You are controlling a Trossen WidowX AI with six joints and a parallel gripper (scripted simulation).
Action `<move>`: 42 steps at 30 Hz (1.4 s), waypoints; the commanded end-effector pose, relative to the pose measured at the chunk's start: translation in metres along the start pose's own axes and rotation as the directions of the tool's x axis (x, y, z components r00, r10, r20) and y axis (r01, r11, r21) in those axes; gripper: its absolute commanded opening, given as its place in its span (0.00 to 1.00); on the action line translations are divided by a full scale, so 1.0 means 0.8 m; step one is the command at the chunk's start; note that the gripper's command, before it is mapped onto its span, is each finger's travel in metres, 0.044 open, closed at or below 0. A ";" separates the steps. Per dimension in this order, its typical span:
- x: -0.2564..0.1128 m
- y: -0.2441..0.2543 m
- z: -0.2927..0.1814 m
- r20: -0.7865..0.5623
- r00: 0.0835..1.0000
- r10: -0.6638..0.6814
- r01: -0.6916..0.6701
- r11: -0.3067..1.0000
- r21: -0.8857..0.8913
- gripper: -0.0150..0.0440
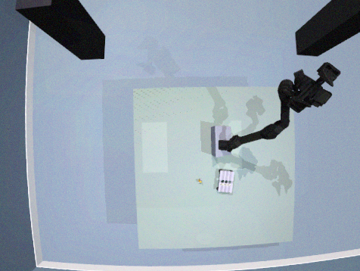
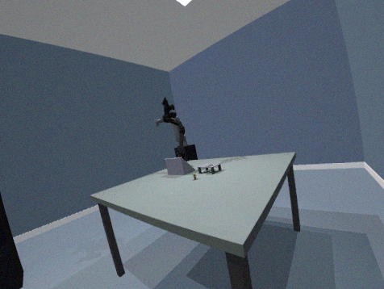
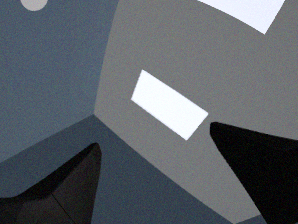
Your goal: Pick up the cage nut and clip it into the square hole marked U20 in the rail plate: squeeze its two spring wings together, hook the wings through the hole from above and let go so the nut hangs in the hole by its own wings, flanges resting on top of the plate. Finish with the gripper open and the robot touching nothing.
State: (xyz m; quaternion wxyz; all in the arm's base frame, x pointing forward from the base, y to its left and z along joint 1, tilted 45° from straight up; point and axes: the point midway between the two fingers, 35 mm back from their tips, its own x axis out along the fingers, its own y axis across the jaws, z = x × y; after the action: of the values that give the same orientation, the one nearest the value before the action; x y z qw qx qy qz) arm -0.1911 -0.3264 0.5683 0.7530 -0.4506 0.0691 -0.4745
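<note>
The cage nut (image 1: 200,181) (image 2: 194,177) is a tiny gold-coloured piece on the table, a little left of the rail plate in the top view. The rail plate (image 1: 226,174) (image 2: 210,165) is pale and striped, raised on short dark legs, with a row of small dark holes across its middle. The U20 mark is too small to read. My gripper (image 3: 156,139) is open, its two dark fingers wide apart with nothing between them. It is raised high, far from nut and plate, and its wrist view shows only walls, ceiling and bright light panels.
A lilac block (image 1: 223,132) (image 2: 177,166) stands on the pale green table (image 1: 181,227) (image 2: 194,202), near the arm's base and beyond the rail plate. Two large black posts (image 1: 81,34) (image 1: 321,34) stand at the top of the top view.
</note>
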 end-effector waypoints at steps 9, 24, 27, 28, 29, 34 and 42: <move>0.062 0.019 -0.059 0.065 0.996 -0.065 0.056 0.988 0.142 1.00; 0.177 0.153 -0.167 0.020 0.998 0.063 -0.065 0.885 0.461 1.00; 0.202 0.193 -0.186 0.005 0.994 0.107 -0.095 0.865 0.493 1.00; 0.210 0.206 -0.191 0.001 0.992 0.123 -0.106 0.858 0.503 1.00; 0.218 0.221 -0.197 -0.004 0.990 0.140 -0.118 0.851 0.512 1.00; 0.257 0.310 -0.219 -0.028 0.967 0.252 -0.194 0.808 0.556 1.00; 0.295 0.483 -0.227 -0.037 0.874 0.484 -0.366 0.708 0.604 1.00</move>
State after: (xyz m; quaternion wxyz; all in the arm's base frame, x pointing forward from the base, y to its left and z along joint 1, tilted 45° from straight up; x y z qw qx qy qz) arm 0.0537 -0.5696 0.2868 0.9199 -0.1427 0.0673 -0.3590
